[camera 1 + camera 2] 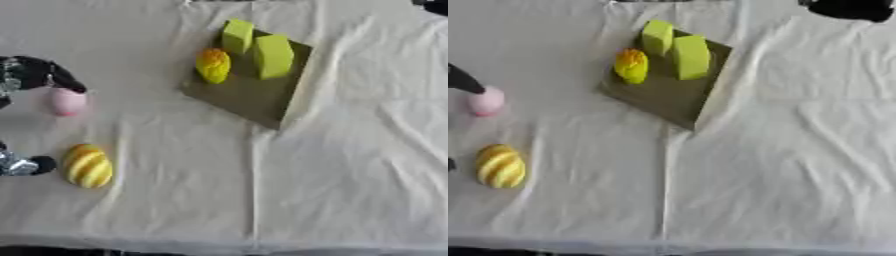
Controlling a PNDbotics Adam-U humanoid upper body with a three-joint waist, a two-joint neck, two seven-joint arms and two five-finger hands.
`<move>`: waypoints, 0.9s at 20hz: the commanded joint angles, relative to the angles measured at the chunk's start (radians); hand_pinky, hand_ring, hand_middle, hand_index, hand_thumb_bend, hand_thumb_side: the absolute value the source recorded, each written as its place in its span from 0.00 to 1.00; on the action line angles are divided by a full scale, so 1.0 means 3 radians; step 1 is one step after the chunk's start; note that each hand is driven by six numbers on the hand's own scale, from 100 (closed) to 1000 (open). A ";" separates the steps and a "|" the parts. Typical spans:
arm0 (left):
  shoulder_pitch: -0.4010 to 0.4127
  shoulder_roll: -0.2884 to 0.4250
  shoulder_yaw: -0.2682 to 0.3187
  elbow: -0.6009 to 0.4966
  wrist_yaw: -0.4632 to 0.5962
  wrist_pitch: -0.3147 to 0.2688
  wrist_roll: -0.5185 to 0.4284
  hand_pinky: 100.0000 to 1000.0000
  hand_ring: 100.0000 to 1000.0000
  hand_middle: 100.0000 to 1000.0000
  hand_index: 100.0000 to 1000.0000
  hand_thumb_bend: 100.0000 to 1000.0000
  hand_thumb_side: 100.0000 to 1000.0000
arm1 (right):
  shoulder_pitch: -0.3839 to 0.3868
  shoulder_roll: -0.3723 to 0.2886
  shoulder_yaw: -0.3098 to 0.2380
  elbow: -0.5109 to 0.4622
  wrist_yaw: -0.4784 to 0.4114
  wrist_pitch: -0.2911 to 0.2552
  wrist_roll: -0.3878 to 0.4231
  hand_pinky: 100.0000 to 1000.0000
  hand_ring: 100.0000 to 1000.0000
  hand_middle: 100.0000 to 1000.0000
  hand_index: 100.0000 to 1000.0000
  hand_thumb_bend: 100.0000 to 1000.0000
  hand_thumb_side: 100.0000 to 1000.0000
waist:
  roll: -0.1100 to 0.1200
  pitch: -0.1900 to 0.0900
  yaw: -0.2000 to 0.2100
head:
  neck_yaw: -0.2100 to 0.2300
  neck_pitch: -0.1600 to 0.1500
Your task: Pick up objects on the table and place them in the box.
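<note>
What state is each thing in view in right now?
Pink rounded object: on the white cloth, left hand arched over it.
Yellow striped oval object: on the cloth, outside the box.
Flat olive box: holds items.
Yellow-orange oval object: in box.
Two yellow-green blocks: in box.

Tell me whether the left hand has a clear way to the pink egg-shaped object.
Probably yes. The left hand hangs right over the small pink egg-shaped object, its fingers curving down beside it, and nothing lies between them on the white cloth.
</note>
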 commanded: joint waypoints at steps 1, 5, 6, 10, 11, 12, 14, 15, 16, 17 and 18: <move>-0.0006 0.0062 -0.0053 0.0115 -0.0109 -0.0005 -0.0056 0.85 0.81 0.76 0.87 0.64 0.00 | -0.0024 -0.0045 -0.0063 -0.0010 0.0016 -0.0004 -0.0010 0.93 0.97 0.81 0.89 0.00 0.00 | 0.0047 -0.0541 -0.0003 | 0.0020 0.0013; -0.0001 0.0003 -0.0109 0.0332 -0.0308 -0.0084 0.0000 0.84 0.80 0.77 0.88 0.69 0.00 | -0.0004 0.0003 -0.0076 0.0021 0.0015 0.0001 -0.0007 0.93 0.97 0.81 0.88 0.00 0.00 | 0.0049 -0.0537 -0.0007 | 0.0030 0.0013; -0.0010 -0.0023 -0.0121 0.0391 -0.0359 -0.0107 0.0037 0.83 0.80 0.77 0.88 0.69 0.00 | 0.0000 0.0013 -0.0079 0.0029 0.0017 0.0002 -0.0008 0.93 0.97 0.81 0.88 0.00 0.00 | 0.0048 -0.0535 -0.0008 | 0.0032 0.0013; -0.0083 -0.0167 -0.0189 0.0618 -0.0489 -0.0225 0.0225 0.81 0.78 0.76 0.87 0.67 0.00 | 0.0006 0.0042 -0.0084 0.0053 0.0021 0.0000 -0.0018 0.93 0.97 0.81 0.87 0.00 0.00 | 0.0041 -0.0532 -0.0016 | 0.0037 0.0013; -0.0106 -0.0204 -0.0209 0.0666 -0.0510 -0.0255 0.0267 0.80 0.78 0.75 0.86 0.67 0.00 | 0.0007 0.0048 -0.0084 0.0056 0.0021 -0.0002 -0.0019 0.93 0.97 0.81 0.87 0.00 0.00 | 0.0040 -0.0531 -0.0018 | 0.0039 0.0013; -0.0128 -0.0240 -0.0226 0.0713 -0.0530 -0.0281 0.0306 0.80 0.78 0.75 0.86 0.66 0.00 | 0.0008 0.0053 -0.0084 0.0058 0.0022 -0.0004 -0.0019 0.93 0.97 0.81 0.87 0.00 0.00 | 0.0039 -0.0530 -0.0020 | 0.0041 0.0013; -0.0171 -0.0311 -0.0259 0.0803 -0.0558 -0.0324 0.0369 0.79 0.78 0.75 0.85 0.64 0.00 | 0.0010 0.0062 -0.0082 0.0062 0.0025 -0.0007 -0.0017 0.93 0.97 0.81 0.87 0.00 0.01 | 0.0038 -0.0528 -0.0023 | 0.0043 0.0013; -0.0192 -0.0343 -0.0276 0.0848 -0.0569 -0.0341 0.0391 0.79 0.78 0.75 0.85 0.64 0.00 | 0.0010 0.0067 -0.0083 0.0063 0.0026 -0.0008 -0.0017 0.93 0.97 0.81 0.87 0.00 0.01 | 0.0038 -0.0527 -0.0025 | 0.0043 0.0013; -0.0214 -0.0373 -0.0292 0.0894 -0.0585 -0.0357 0.0407 0.79 0.78 0.75 0.85 0.64 0.00 | 0.0009 0.0073 -0.0084 0.0065 0.0026 -0.0008 -0.0016 0.93 0.97 0.81 0.86 0.00 0.01 | 0.0038 -0.0527 -0.0026 | 0.0044 0.0013; -0.0235 -0.0406 -0.0307 0.0941 -0.0605 -0.0371 0.0420 0.78 0.78 0.75 0.85 0.62 0.00 | 0.0008 0.0081 -0.0085 0.0068 0.0025 -0.0007 -0.0016 0.93 0.97 0.81 0.86 0.00 0.02 | 0.0037 -0.0526 -0.0027 | 0.0044 0.0013; -0.0253 -0.0437 -0.0322 0.0987 -0.0618 -0.0385 0.0431 0.78 0.77 0.74 0.84 0.62 0.00 | 0.0007 0.0088 -0.0086 0.0071 0.0025 -0.0006 -0.0015 0.93 0.97 0.81 0.86 0.00 0.00 | 0.0037 -0.0525 -0.0029 | 0.0044 0.0013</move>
